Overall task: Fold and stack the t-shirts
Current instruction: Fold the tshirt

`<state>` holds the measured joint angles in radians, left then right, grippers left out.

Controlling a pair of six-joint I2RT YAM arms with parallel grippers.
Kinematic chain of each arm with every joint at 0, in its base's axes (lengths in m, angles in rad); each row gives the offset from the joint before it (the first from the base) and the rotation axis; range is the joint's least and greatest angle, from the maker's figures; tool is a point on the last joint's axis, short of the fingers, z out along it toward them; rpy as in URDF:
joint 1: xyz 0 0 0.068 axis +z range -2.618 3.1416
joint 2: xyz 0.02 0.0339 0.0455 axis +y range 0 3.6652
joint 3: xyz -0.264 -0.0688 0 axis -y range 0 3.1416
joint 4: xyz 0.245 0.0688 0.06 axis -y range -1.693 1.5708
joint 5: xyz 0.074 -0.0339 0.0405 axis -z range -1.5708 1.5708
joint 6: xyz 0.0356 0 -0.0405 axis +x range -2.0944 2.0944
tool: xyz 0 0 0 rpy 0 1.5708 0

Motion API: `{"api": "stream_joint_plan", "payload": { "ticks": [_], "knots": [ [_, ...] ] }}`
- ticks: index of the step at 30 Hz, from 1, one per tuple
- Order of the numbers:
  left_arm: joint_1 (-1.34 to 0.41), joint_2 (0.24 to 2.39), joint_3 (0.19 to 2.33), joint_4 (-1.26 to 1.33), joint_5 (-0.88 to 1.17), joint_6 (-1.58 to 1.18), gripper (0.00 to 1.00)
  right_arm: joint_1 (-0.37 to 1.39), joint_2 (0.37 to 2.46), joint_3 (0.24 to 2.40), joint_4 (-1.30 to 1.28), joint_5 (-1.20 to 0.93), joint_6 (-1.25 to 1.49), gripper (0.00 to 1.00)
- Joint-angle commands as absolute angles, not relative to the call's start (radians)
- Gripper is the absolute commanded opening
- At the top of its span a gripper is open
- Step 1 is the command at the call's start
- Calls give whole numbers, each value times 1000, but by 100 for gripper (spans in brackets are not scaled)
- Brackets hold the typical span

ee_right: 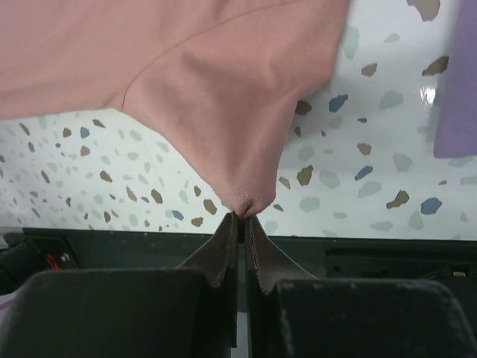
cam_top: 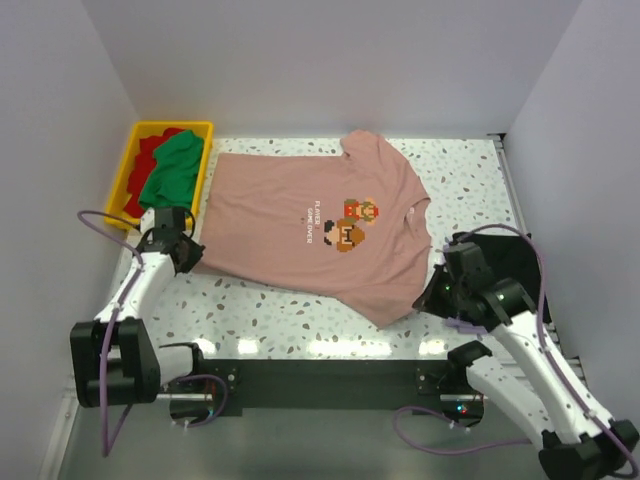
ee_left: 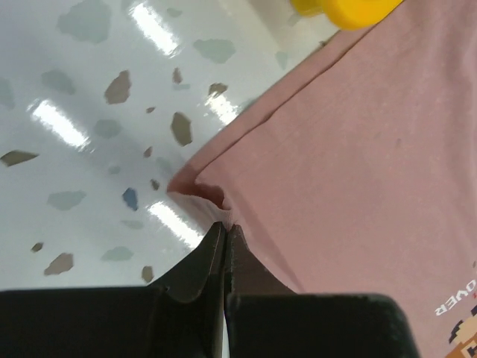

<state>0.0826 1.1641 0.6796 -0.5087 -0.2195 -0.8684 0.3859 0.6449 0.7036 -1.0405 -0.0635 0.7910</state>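
A dusty-pink t-shirt (cam_top: 310, 230) with a pixel-art chest print lies spread flat across the speckled table, collar toward the right. My left gripper (cam_top: 187, 250) is shut on the near-left hem corner of the pink t-shirt (ee_left: 195, 190), the cloth bunched at its tips (ee_left: 226, 226). At the near right, my right gripper (cam_top: 432, 290) is shut on the tip of the pink t-shirt's near sleeve (ee_right: 246, 198), which hangs pinched at its tips (ee_right: 244, 216). Green (cam_top: 175, 170) and red (cam_top: 150, 150) t-shirts lie heaped in a yellow bin (cam_top: 128, 165).
The yellow bin stands at the table's back left, its corner (ee_left: 343, 11) close to the left gripper. A lavender cloth edge (ee_right: 456, 82) shows at the right. A folded black t-shirt lies under the right arm. A black rail (cam_top: 320, 375) runs along the near edge.
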Motion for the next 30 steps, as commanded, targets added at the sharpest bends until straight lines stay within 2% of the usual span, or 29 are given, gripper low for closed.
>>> {"api": "stream_joint_plan", "payload": {
  "ticks": [1, 4, 13, 23, 30],
  "knots": [
    [75, 1262, 770, -414, -170, -841, 0, 387, 793, 796, -841, -11, 746, 0],
    [57, 1377, 866, -393, -164, -850, 0, 387, 999, 865, -756, 27, 715, 0],
    [55, 1598, 1067, -396, -173, -861, 0, 348, 1350, 1060, -617, 41, 641, 0],
    [61, 1695, 1178, -422, -186, -842, 0, 200, 1485, 1241, -618, -25, 584, 0],
    [67, 1729, 1229, -439, -190, -838, 0, 183, 1557, 1336, -634, -25, 563, 0]
  ]
}}
